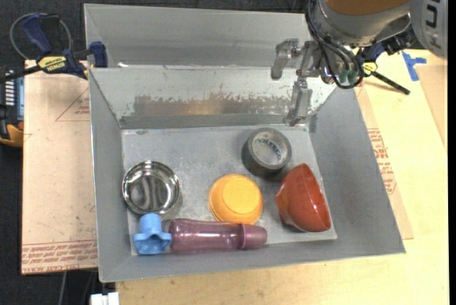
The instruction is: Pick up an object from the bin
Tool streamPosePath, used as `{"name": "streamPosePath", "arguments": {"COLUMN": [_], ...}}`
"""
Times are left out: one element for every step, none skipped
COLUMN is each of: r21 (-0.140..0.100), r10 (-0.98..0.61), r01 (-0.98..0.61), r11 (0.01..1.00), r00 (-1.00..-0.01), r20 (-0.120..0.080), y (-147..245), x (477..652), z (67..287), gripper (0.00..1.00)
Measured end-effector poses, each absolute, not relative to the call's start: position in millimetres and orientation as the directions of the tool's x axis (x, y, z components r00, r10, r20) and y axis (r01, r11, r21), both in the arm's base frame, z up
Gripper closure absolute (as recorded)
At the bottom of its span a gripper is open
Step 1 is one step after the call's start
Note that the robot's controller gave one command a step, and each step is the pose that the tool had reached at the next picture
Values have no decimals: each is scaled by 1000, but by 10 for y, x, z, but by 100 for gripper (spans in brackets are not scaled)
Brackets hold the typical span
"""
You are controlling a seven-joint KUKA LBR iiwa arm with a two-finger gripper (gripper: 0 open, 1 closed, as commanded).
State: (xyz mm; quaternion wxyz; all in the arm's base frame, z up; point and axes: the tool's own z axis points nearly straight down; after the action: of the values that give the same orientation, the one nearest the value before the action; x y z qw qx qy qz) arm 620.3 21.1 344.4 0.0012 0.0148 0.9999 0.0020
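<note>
Jaws parted and empty at back wall of bin (178, 83), grey tape roll (266, 152) flat on floor just nearer camera, apart from jaws, 1 red bowl (305, 200) beside it.

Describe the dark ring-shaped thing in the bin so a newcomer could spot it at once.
Start at the grey metal bin and go to the far right corner of its floor, by the back wall. There lies a roll of dark grey tape, its hole facing up. Its neighbours, a red bowl and an orange cup, are brightly coloured; it alone is a dull ring.
</note>
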Motion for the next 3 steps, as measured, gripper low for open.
{"name": "streamPosePath", "arguments": {"r21": [1, 7, 3], "r10": [-234, -13, -236], "r01": [-234, -13, -236], "r11": [972, 1000, 972], "r00": [-972, -1000, -972], "r20": [-6, -6, -6], "y": [-418, 86, -190], "x": [6114, 6191, 6175], "z": [3108, 3575, 3249], "gripper": [0, 0, 0]}}
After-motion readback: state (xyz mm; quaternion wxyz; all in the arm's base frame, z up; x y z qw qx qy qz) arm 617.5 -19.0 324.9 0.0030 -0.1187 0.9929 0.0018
